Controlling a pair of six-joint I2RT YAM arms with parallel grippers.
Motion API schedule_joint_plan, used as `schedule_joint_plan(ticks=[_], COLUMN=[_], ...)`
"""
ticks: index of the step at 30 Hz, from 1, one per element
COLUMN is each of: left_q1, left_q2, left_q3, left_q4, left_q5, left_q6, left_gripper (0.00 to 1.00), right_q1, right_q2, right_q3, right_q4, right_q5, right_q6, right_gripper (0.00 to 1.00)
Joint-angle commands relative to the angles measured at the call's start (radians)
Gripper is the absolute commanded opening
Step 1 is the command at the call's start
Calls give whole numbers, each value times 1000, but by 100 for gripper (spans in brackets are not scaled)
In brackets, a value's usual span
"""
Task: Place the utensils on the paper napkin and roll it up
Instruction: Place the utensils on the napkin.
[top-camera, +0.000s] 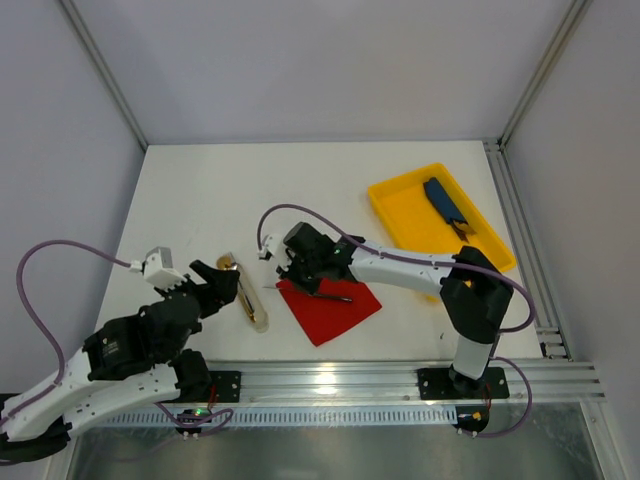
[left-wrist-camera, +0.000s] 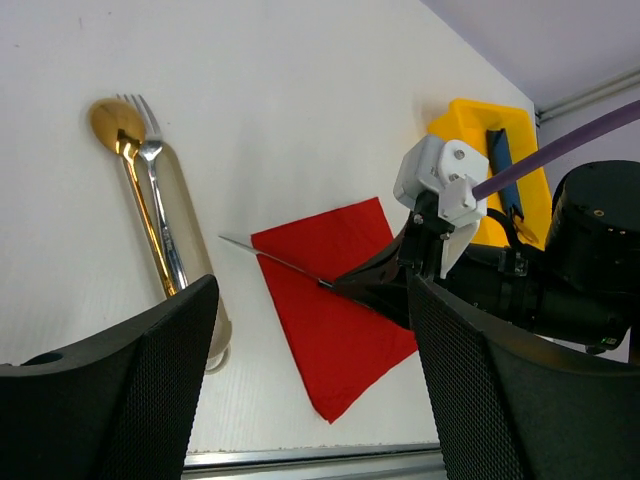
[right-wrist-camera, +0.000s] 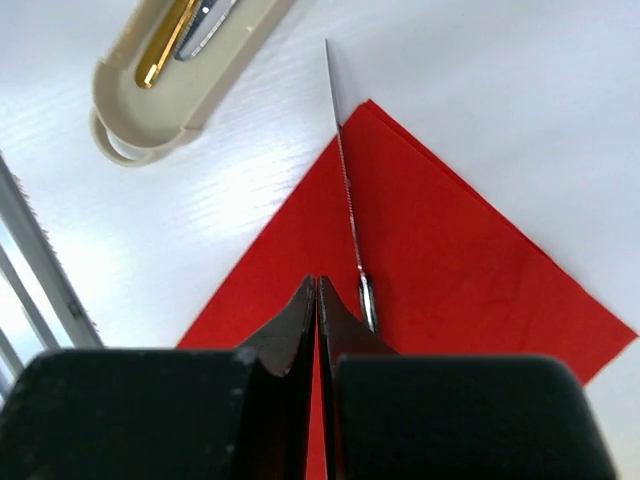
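White tabletop (top-camera: 200, 200) shows in every view. At the centre of the overhead frame lies the thin bright red square paper napkin (top-camera: 335, 312). A slim silver serrated knife (right-wrist-camera: 345, 170) rests on it, its blade running past the napkin's upper-left edge.

The right gripper (right-wrist-camera: 316, 285) sits low over the napkin with its jaws pressed together. The knife passes just beside one finger, and I cannot tell whether they touch.

Left of the napkin, the shiny silver fork (left-wrist-camera: 165, 230) and gold spoon (left-wrist-camera: 115, 125) lie inside a pale beige open tray, not yet on the paper. The left gripper (left-wrist-camera: 310, 295) hangs nearby, jaws wide.

The main risk is that the low fingertips drag and crumple the napkin or nudge the overhanging knife off it. The slick handles could also slip, or the tray could lift with them.
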Motion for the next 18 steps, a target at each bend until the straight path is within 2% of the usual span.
schedule_joint_plan(ticks=[1, 5, 18], left_q1=[-1, 1, -1], left_q2=[7, -18, 2], left_q3=[57, 53, 54], left_q4=[-97, -95, -129], left_q5=[-93, -115, -116], left_q6=[-63, -61, -64], left_gripper=[78, 72, 75], right_q1=[-11, -30, -92], right_q2=[15, 43, 78], right_q3=[-6, -9, -54], right_q4=[95, 121, 160], right_q5=[-104, -139, -190], right_q6=[137, 183, 194], right_gripper=[4, 4, 4])
